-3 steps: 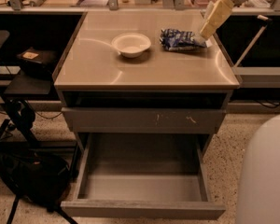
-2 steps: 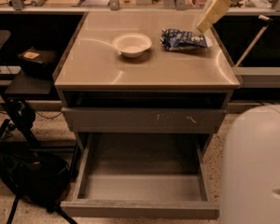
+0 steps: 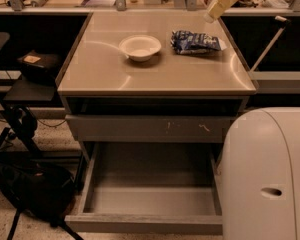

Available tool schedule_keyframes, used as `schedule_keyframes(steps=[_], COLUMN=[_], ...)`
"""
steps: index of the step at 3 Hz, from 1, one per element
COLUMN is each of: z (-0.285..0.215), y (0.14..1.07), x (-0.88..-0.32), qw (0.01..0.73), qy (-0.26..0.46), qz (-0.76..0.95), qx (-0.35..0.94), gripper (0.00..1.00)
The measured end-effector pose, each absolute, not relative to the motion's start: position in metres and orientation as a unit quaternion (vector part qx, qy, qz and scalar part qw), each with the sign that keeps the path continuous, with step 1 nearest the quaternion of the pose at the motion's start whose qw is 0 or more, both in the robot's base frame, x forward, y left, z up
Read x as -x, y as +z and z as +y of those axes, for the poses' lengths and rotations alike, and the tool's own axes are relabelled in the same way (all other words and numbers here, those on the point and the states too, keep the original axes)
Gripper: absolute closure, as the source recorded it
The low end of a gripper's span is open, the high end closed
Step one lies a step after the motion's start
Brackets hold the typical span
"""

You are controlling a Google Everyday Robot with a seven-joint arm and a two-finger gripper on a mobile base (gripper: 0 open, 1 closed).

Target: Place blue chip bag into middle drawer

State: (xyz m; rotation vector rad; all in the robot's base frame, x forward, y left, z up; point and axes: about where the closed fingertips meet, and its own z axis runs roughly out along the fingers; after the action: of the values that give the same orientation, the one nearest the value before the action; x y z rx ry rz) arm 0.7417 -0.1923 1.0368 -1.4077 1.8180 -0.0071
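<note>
Currently the blue chip bag (image 3: 196, 42) lies flat on the cabinet top (image 3: 155, 76), just right of the white bowl (image 3: 140, 47), not touching it. The gripper (image 3: 216, 10) hangs up-right of the bowl, above the bag and clear of it; can't tell whether it's apart or together. The middle drawer (image 3: 145, 223) is pulled out, well below the bowl.

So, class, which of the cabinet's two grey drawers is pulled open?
The lower, deep drawer, its smooth grey inside showing; the scratched drawer front above is pushed in. The gripper hangs near the blue chip bag up top.
</note>
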Motion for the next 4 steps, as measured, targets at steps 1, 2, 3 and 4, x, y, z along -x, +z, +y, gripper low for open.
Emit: schedule_keyframes(steps=[1,2,3,4], z=[-0.191,-0.214,-0.251,-0.286], y=[1.036,1.021,1.004,0.993], x=[-0.742,-0.768,-0.798,-0.814], qw=[0.409,0.403,0.387,0.368], qy=[-0.002,-0.037,-0.102,-0.156], qz=[0.721,0.752,0.789,0.813], qx=[0.559,0.520,0.466,0.423], gripper=[0.00,0.00,0.00,0.00])
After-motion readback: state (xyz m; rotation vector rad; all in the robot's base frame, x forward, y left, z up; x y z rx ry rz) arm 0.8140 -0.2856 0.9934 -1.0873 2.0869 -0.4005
